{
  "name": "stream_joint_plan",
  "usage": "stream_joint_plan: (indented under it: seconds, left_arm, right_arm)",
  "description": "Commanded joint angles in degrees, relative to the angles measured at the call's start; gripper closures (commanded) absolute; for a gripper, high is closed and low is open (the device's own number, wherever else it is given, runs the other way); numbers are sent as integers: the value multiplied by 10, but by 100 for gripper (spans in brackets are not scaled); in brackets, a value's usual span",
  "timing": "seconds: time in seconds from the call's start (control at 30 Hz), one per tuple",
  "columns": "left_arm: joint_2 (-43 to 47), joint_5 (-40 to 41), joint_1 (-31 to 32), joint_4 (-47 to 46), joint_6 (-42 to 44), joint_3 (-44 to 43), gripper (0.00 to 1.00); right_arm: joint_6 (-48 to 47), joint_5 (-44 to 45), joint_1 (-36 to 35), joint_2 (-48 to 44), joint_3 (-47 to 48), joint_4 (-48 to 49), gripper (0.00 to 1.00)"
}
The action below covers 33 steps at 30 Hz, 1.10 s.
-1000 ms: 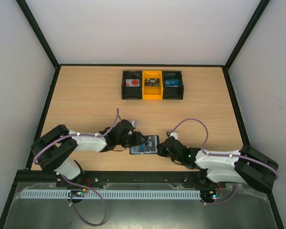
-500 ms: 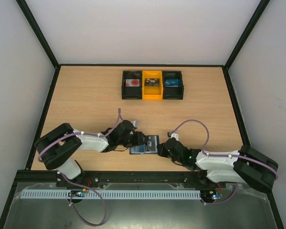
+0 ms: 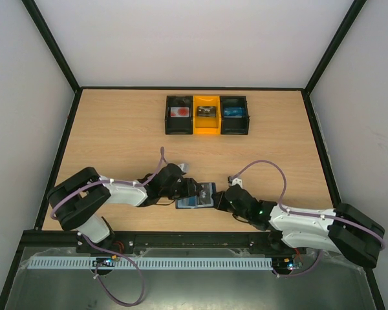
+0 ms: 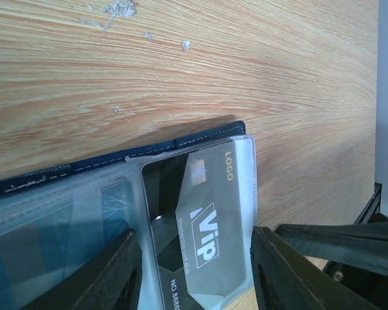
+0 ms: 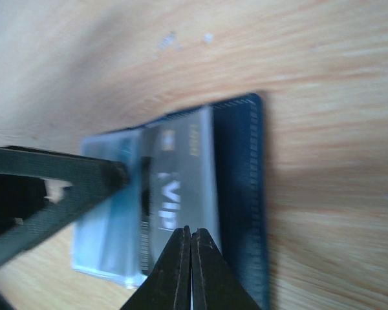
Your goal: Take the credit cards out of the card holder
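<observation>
The card holder point(image 3: 197, 196) lies open on the table between my two arms, navy edge point(image 4: 181, 141) out and clear pockets up. A grey "VIP" credit card point(image 4: 207, 219) sits in the end pocket, and something blue point(image 4: 52, 219) shows through the pocket beside it. My left gripper point(image 4: 194, 236) is open, its fingers straddling the VIP pocket. My right gripper point(image 5: 191, 234) is shut, with its tips over the near end of the VIP card point(image 5: 178, 174), beside the navy cover point(image 5: 242, 194). I see nothing between its fingers.
Three small bins stand in a row at the back: black point(image 3: 179, 115), yellow point(image 3: 206, 115), black point(image 3: 234, 115), each with an item inside. Black frame rails border the table. The left finger point(image 5: 52, 174) crosses the right wrist view.
My right arm has risen slightly, keeping its gripper at the card holder. My left gripper has edged slightly right over the holder.
</observation>
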State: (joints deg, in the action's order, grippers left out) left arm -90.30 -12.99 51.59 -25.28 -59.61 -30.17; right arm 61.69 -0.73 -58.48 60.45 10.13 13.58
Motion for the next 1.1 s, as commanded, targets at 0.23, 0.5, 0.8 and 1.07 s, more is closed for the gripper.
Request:
stream_joint_plan:
  seconds: [0.23, 0.5, 0.8, 1.07]
  left_arm:
    - [4, 6, 2, 3, -16, 12, 51]
    - [2, 7, 3, -3, -21, 16, 52]
    - [-14, 11, 3, 0, -7, 4, 53]
    - [-30, 28, 8, 4, 7, -11, 56]
  right_arm:
    - [-9, 19, -2, -8, 36, 14, 98]
    - [-16, 32, -1, 80, 32, 35, 98]
    - [11, 15, -1, 111, -25, 90, 98]
    - [9, 17, -1, 110, -30, 94, 98]
